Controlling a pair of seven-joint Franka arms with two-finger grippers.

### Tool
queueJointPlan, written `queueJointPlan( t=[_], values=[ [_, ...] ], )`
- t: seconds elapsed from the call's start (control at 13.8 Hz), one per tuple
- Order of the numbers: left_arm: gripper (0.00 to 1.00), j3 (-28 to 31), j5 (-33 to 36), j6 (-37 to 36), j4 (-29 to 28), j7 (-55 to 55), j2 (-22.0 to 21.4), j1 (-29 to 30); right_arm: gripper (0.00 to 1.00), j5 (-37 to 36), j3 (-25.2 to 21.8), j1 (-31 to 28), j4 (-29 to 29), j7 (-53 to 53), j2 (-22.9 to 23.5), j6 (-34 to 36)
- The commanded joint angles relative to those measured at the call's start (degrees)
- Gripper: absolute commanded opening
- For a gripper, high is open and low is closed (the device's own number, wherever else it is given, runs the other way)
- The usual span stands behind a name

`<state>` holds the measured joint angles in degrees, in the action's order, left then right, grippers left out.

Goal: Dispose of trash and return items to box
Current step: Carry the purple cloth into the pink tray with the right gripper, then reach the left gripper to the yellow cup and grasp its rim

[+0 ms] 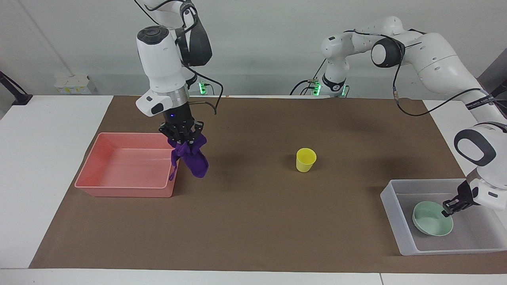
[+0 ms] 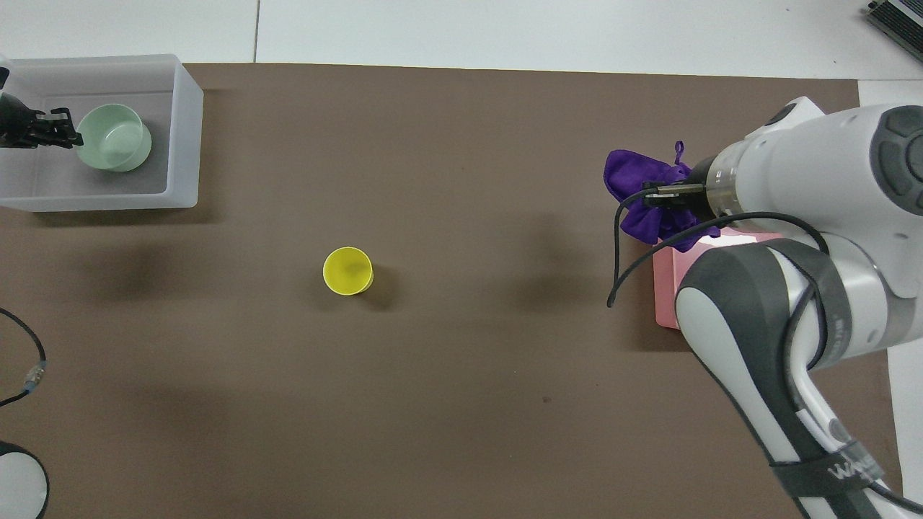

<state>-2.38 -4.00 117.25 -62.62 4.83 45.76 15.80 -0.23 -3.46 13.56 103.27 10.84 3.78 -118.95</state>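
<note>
Right now I'm on the trash step: my right gripper (image 1: 181, 133) is clamped on the purple cloth (image 1: 193, 158), which hangs over the pink tray (image 1: 96, 185) wall nearest the yellow cup (image 1: 305, 159). Next I'd carry it over the tray's middle and release. My left gripper (image 1: 451, 207) touches the mint-green bowl (image 1: 431, 225) in the frosted box (image 1: 397, 221); I can't tell its grip.

Pink tray (image 2: 667, 288) mostly hidden under right arm, overhead.
</note>
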Motion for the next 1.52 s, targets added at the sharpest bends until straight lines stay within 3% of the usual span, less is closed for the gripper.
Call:
queueJointPlan(
  t=[0.0,0.14,0.65,0.8,0.94,1.09,1.23,1.45],
  values=[
    [1.0,-0.3,0.8,-0.8,-2.2,0.3,-4.3,0.1,0.0,-0.6,0.8,-3.8,0.9,-4.6,-0.8,1.1],
    [1.0,-0.3,0.8,-2.6,-3.6,0.4,-7.3,-0.5,0.0,-0.6,0.8,-5.7,1.0,-7.0,-0.8,1.2],
    [1.0,-0.3,1.3,-1.5,-27.1,-0.1,-29.1,-8.0,0.0,-0.5,0.8,-12.4,4.0,-16.5,-0.9,-0.5],
    [1.0,-0.3,1.3,-1.6,-32.0,-0.4,-33.4,-11.0,0.0,-0.5,0.8,-13.7,5.6,-18.4,-0.8,-1.9],
    [1.0,-0.3,1.3,-1.5,-35.6,-2.5,-36.5,-13.5,0.0,-0.4,0.8,-13.9,8.5,-18.2,-1.8,-2.1],
    [1.0,-0.3,1.5,-1.3,-38.2,-5.4,-37.9,-17.3,0.0,-0.5,0.8,-16.9,14.4,-19.4,-1.8,-9.0],
    [1.0,-0.3,2.2,3.3,-42.9,-9.6,-39.3,-20.9,0.0,-0.4,0.8,-18.0,18.6,-22.2,-1.0,-16.0],
    [1.0,-0.3,2.2,10.1,-50.6,-12.2,-41.5,-24.9,0.0,-0.4,0.8,-20.2,19.5,-22.7,1.7,-17.4]
  ],
)
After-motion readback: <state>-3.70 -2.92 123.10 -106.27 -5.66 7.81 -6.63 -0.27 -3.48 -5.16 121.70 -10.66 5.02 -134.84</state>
